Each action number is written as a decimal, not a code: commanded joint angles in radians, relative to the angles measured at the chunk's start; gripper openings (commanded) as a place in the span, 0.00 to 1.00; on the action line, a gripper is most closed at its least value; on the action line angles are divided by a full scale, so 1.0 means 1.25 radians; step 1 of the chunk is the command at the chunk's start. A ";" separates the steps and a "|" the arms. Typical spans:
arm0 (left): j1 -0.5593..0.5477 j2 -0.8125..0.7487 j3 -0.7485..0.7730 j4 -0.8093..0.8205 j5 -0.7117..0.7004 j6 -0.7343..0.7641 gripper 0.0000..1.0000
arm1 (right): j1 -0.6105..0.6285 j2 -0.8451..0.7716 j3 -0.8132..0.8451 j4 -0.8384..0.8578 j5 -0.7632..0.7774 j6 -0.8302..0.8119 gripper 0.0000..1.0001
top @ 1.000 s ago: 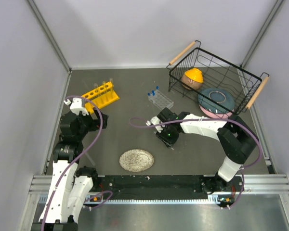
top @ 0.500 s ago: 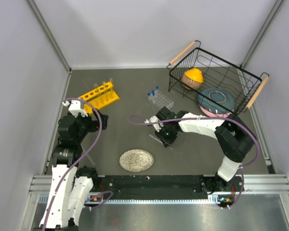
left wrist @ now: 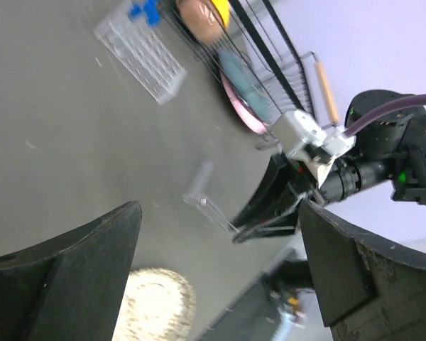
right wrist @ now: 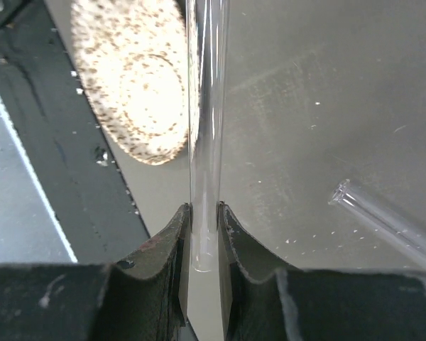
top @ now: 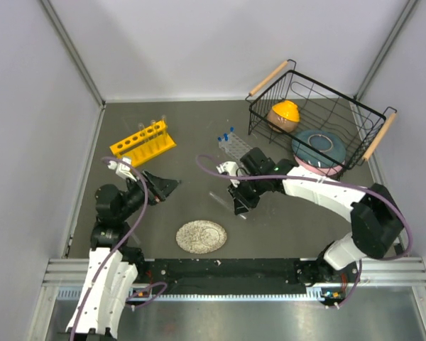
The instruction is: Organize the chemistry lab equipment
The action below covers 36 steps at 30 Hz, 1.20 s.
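Right wrist view first: the right gripper (right wrist: 204, 213) is pinched almost fully closed on a long clear test tube (right wrist: 204, 106). It's clamped near one end, so the rest of the glass pokes straight out ahead and crosses the edge of the speckled disc (right wrist: 131, 85). My guess is it's held by the end so the left gripper can take the free end.

A second test tube (right wrist: 390, 220) lies flat on the table (right wrist: 326, 85), right of the disc in that view. It's near the fingers but not touching them.

From the top camera, the yellow rack (top: 143, 140) sits well beyond the disc on its far-left side with some tubes standing in it, so that's probably where this one goes. The clear plastic rack (top: 237, 147) with the blue-capped vials (top: 226, 135) is beyond the disc too, a bit to the right. The left gripper (top: 160, 186) is spread wide with nothing in it, between the disc and the yellow rack. Looks like it's on the move.

Hard bits: from above the glass nearly vanishes, so I can't tell if the held tube's far end touches the table. I can't count the tubes in the yellow rack either, and the left wrist view is blurry.
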 commanded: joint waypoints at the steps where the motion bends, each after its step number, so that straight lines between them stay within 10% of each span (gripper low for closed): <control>1: -0.031 0.013 -0.168 0.448 0.137 -0.449 0.97 | -0.014 -0.082 -0.001 0.012 -0.098 -0.002 0.14; 12: -0.363 0.168 -0.126 0.446 -0.169 -0.419 0.86 | -0.012 -0.161 -0.023 0.012 -0.181 -0.006 0.14; 36: -0.516 0.308 0.028 0.251 -0.262 -0.262 0.48 | -0.012 -0.162 -0.017 0.011 -0.185 -0.013 0.14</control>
